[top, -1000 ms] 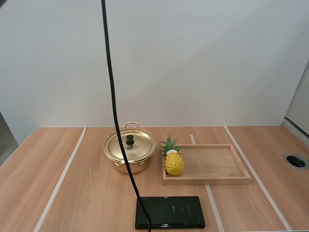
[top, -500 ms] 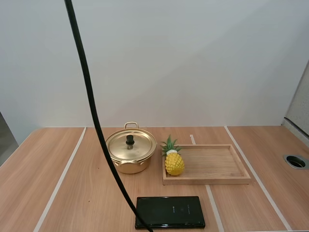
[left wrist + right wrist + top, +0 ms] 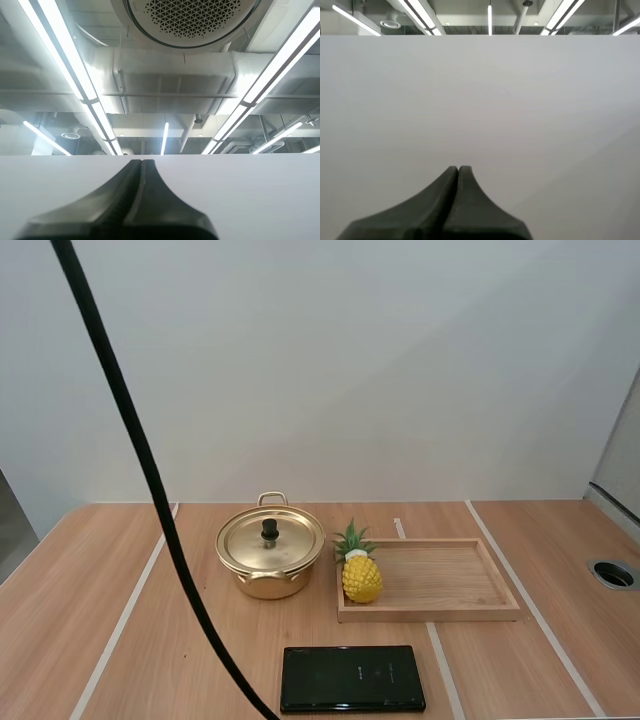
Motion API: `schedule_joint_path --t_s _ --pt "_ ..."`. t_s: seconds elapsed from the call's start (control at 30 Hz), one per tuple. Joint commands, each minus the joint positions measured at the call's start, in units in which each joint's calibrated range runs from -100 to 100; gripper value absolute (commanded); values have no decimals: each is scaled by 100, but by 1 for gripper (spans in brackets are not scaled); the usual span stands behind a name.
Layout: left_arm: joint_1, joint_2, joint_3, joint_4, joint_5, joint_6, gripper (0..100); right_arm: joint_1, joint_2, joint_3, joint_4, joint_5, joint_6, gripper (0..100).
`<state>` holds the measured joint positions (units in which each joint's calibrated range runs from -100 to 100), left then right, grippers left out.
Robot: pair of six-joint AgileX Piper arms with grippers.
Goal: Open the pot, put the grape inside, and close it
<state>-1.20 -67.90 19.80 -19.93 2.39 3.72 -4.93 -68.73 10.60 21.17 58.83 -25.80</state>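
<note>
Pot (image 3: 270,585) interior unseen beneath apparently seated lid (image 3: 290,542)

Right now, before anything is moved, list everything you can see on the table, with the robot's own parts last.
gold metal pot with lid: one, gold with a black knob, lid on, left of the tray
yellow toy pineapple with green leaves: one, upright at the tray's left end
shallow rectangular wooden tray: one, pale wood, right of the pot
flat glossy black slab: one, black, in front of pot and tray
wooden table: one, light brown, pale strips
round grey-rimmed hole: one, table's right side
left jaws: black, shut together
right jaws: black, shut together
</note>
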Motion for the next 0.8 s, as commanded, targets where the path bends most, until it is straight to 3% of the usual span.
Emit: schedule_joint_path --t_s 0.0,0.17,0.77 --pt "0 -180 118 2 -156 -104 0 -18 -468 622 261 -466 -253 0" --pt "0 -710 261 -122 -156 -104 0 -9 -1207 1294 489 -466 -253 0" --pt "0 -2796 1398 -122 562 -104 0 475 -3127 1339 201 -256 -219 0"
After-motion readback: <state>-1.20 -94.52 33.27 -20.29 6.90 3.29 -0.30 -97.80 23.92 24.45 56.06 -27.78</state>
